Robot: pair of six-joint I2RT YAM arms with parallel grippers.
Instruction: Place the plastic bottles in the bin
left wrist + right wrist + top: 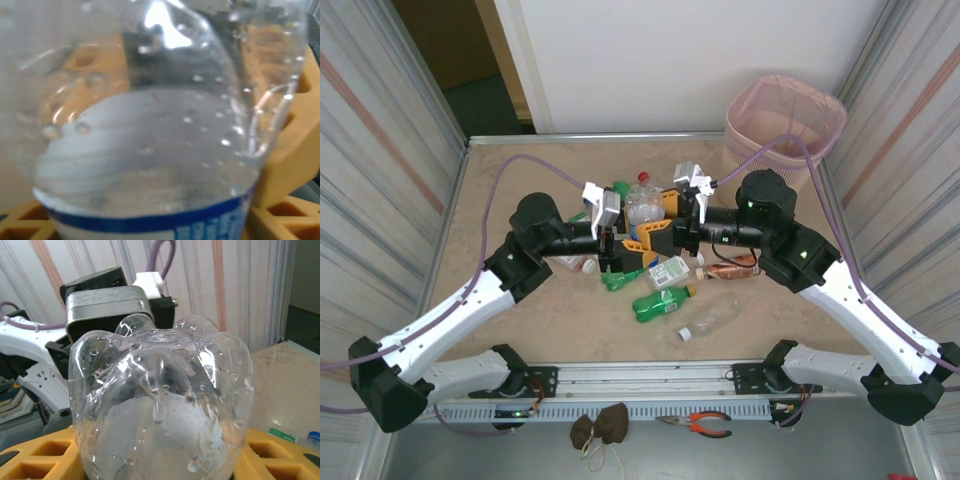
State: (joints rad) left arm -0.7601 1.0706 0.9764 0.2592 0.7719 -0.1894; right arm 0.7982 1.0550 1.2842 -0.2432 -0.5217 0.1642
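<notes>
Clear bottle [160,405]: lobed base, droplets inside, blue-banded label | between both jaws | grip: cannot tell

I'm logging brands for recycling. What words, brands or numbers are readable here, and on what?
Nothing here reads clearly.
Clear bottle: white print on its blue label band, too blurred to read.
Green bottle: label too small to read.
White-labelled bottle: label too small to read.

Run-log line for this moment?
clear bottle: raised, between left pincer and right pincer | grip: unclear | bin: back right
</notes>
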